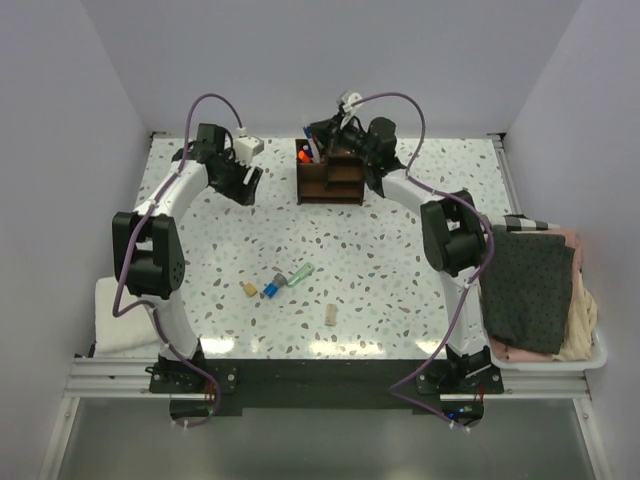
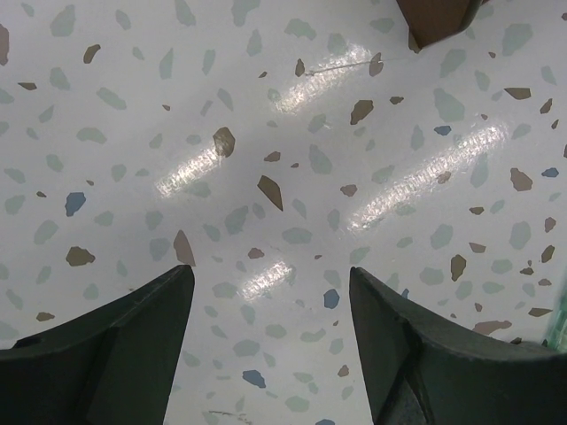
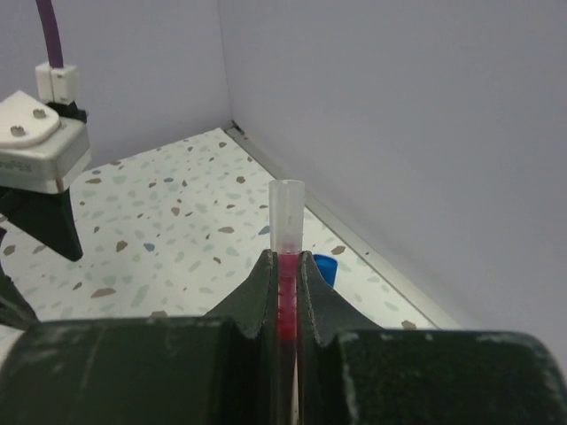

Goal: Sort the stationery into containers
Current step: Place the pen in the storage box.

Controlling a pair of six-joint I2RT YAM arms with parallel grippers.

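A white folded cloth (image 1: 115, 320) lies beside the desk's near left corner. The left fingers (image 2: 133, 345) stand wide apart over bare speckled desk (image 2: 266, 133) toward the far left, holding nothing. Loose stationery lies mid-desk toward the near edge: a tan block (image 1: 249, 289), a blue-capped piece (image 1: 270, 289), a green marker (image 1: 301, 272), and a second tan block (image 1: 331, 314) apart to the right. The brown organizer (image 1: 330, 178) sits at the middle of the far edge. Above it, the right fingers (image 3: 257, 292) are clamped on a red pen (image 3: 287, 212) with a clear cap. Dark and pink cloths (image 1: 530, 285) are piled beside the right edge.
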